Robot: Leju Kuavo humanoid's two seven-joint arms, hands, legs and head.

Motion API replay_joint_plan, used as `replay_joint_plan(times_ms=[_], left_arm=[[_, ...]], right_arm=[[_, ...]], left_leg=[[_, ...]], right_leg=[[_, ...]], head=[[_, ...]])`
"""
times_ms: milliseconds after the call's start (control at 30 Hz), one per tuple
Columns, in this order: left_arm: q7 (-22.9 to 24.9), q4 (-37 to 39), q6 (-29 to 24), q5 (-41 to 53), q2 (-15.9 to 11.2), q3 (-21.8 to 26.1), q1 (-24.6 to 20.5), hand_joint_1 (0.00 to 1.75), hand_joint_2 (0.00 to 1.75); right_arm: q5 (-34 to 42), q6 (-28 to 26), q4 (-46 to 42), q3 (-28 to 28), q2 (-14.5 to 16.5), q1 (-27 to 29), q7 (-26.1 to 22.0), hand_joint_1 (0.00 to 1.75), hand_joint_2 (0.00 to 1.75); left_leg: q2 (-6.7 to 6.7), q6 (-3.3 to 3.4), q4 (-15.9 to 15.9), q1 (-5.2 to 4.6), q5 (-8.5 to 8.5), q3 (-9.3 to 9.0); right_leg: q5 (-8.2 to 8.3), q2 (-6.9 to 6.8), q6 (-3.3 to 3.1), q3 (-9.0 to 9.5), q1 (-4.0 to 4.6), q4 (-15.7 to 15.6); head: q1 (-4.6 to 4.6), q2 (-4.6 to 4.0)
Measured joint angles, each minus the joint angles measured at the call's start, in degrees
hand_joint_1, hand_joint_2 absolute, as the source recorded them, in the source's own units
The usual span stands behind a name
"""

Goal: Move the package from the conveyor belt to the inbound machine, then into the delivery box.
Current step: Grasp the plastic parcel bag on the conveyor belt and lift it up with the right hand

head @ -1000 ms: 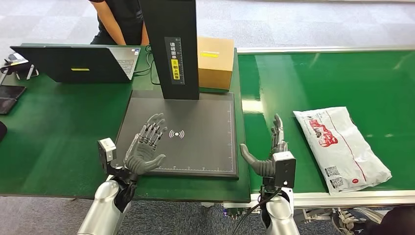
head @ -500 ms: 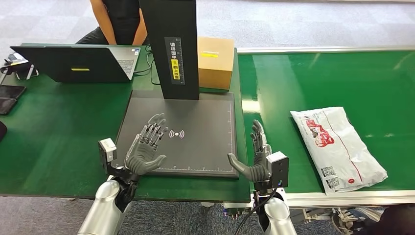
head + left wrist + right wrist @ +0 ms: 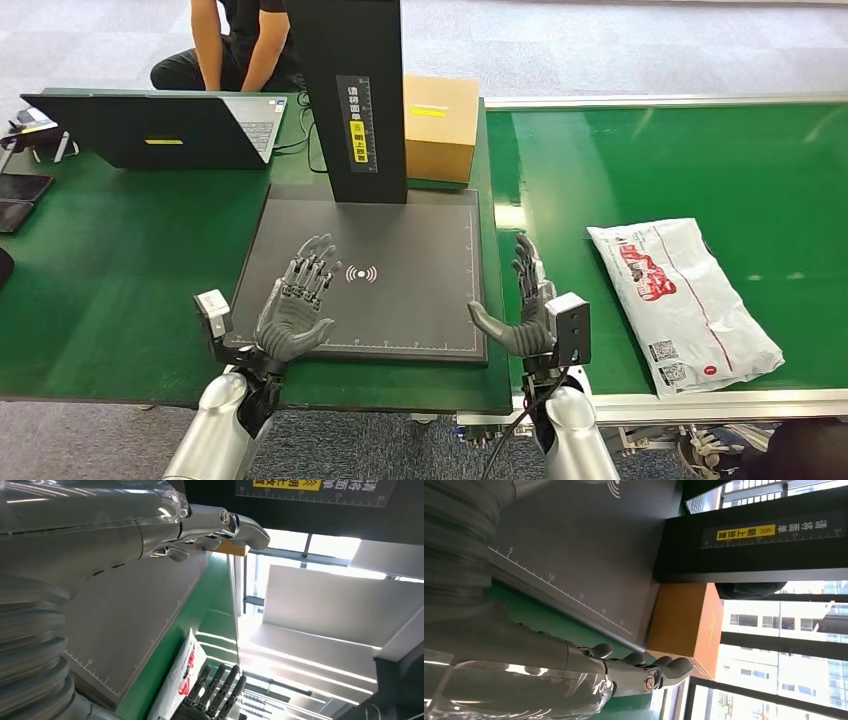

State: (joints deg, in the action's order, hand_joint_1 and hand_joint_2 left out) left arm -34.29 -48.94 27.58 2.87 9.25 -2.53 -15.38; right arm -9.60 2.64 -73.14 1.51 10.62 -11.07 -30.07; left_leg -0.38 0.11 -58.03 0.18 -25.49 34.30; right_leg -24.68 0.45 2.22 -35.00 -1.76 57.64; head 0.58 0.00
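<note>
- Left hand hovering over the near-left part of the dark scanner pad, fingers spread, pointing away, holding nothing.
- Right hand up at the pad's near-right corner, fingers apart and pointing away, thumb stuck out toward the left hand, also holding nothing.
- White package lying flat on the green conveyor belt, off to the right of the right hand, clearly apart from it.
- Cardboard box well beyond both hands, tucked beside the black scanner column.
- Laptop far off past the left hand, person sitting behind it.
</note>
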Motion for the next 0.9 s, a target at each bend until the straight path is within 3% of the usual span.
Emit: replay_joint_plan(times_ms=[233,633,800,900], left_arm=[[1.49,-2.03,-3.26,0.52,0.05,0.02,1.74,0.0,1.75],[2.4,-6.57,-7.66,3.97,0.24,0.04,4.32,0.0,1.75],[2.4,-8.03,-7.73,4.03,0.24,0.66,5.28,0.0,1.75],[2.35,-8.46,-7.75,4.32,0.23,1.44,5.7,0.0,1.75]], right_arm=[[-2.66,-4.11,-1.34,-2.55,-1.04,0.23,1.99,0.0,1.75],[-17.84,-13.69,-7.67,-10.11,-3.65,1.13,6.35,0.0,1.75],[-25.8,-17.25,-7.53,-14.32,-5.83,0.44,10.87,0.0,1.75],[-28.97,-16.13,-5.67,-16.97,-7.29,-0.48,14.73,0.0,1.75]], left_leg=[[0.0,0.0,-0.01,0.0,0.0,0.0],[0.0,0.0,-0.01,-0.01,0.0,0.0],[0.0,0.01,-0.01,-0.02,0.0,0.0],[-0.01,0.01,-0.01,-0.02,0.0,0.0]], right_leg=[[0.0,0.0,0.0,-0.01,0.0,0.0],[0.02,0.0,0.02,0.0,-0.01,-0.01],[0.02,0.0,0.03,0.01,-0.02,-0.01],[0.02,-0.01,0.03,0.02,-0.02,-0.01]], head=[[0.0,0.0],[0.0,0.0],[0.01,0.0],[0.0,0.0]])
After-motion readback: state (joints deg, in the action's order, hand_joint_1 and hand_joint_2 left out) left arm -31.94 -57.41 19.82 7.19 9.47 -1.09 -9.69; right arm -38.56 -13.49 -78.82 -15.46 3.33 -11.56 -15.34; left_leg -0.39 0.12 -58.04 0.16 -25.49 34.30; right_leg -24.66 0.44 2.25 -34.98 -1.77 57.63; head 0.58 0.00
